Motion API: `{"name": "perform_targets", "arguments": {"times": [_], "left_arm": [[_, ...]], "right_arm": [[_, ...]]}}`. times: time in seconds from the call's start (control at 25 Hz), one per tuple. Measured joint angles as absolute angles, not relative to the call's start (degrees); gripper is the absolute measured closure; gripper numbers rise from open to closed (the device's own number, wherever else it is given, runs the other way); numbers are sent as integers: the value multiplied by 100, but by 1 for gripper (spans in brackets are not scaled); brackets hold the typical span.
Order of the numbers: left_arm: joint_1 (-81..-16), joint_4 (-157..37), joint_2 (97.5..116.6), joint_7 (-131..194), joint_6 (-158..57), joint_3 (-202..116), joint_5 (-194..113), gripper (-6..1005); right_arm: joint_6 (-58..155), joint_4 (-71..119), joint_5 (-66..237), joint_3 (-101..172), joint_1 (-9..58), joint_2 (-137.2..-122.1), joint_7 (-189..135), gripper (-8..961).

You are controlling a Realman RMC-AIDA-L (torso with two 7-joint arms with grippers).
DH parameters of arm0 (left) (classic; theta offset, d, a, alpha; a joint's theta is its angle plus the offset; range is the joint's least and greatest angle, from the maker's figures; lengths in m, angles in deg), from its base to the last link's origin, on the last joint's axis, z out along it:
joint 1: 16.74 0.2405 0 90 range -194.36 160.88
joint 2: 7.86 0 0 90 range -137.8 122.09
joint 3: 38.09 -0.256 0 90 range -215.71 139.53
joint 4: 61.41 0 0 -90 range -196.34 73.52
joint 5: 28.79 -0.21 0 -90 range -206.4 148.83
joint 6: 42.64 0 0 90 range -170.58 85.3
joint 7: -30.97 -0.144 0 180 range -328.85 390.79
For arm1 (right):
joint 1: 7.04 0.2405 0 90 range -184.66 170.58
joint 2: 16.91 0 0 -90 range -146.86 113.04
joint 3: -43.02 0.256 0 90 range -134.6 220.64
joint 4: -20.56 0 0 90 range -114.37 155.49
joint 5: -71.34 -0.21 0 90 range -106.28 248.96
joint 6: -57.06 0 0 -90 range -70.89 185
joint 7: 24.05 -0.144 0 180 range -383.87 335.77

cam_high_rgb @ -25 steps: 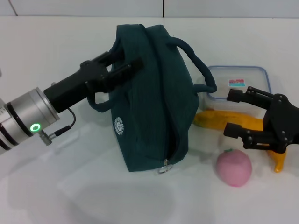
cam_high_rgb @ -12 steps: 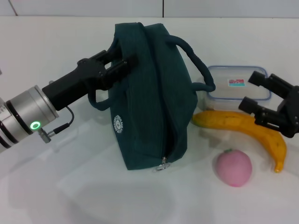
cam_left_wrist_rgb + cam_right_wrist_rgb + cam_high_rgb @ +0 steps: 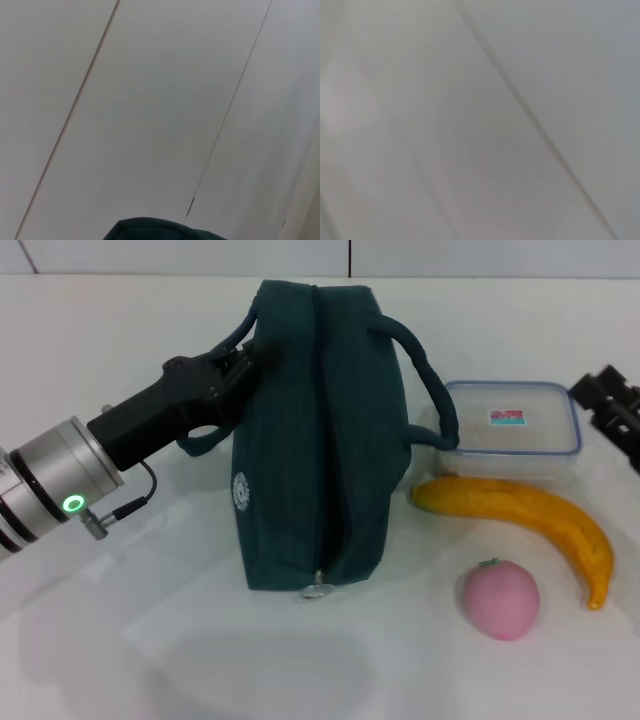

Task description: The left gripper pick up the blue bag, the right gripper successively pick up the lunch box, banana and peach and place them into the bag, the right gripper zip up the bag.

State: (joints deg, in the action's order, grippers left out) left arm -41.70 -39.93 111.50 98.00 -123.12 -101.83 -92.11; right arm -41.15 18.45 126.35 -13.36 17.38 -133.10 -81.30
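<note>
The blue bag (image 3: 310, 440) stands upright mid-table, its zipper open and the ring pull (image 3: 318, 589) at the near end. My left gripper (image 3: 238, 365) is shut on the bag's left loop handle, close against the fabric. A sliver of the bag (image 3: 160, 231) shows in the left wrist view. Right of the bag lie the lunch box (image 3: 510, 430), the banana (image 3: 520, 510) in front of it, and the pink peach (image 3: 500, 600) nearest me. My right gripper (image 3: 608, 405) hangs open at the right edge, beside the lunch box and touching nothing.
The white table (image 3: 120, 640) runs back to a pale panelled wall (image 3: 150, 100). The bag's right handle (image 3: 430, 380) arches over toward the lunch box. The right wrist view holds only a blurred grey surface.
The right gripper has drawn back from above the banana and peach to the right edge. The left gripper has closed in on the handle and the bag has swung upright.
</note>
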Motion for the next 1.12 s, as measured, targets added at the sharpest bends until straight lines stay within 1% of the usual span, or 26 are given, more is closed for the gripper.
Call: {"name": "perform_targets", "arguments": {"times": [0.24,0.36,0.56,0.76,1.12], "left_arm": [[-4170,-3962,11165,9644,-12315,-10187,-9180,937],[-4171,-3962,11159,9637,-12322,-10206,-9195,947],[-4170,-3947,11158,9552,-12325,-10231,-9221,958],[-4174,-3883,11158,9501,-12325,-10240,-9269,958],[-4205,-3871,11150,9311,-12437,-10252,-9313,958]], "right_arm": [[-4051,682,12524,32,1779,-13309,-8445,90],[-3765,253,12998,1121,1632,-13310,-8637,90],[-3100,223,13823,2076,1508,-13309,-9164,90],[-2222,82,14547,2849,1604,-13310,-9535,91],[-1684,-248,14690,3177,1809,-13310,-9708,91]]}}
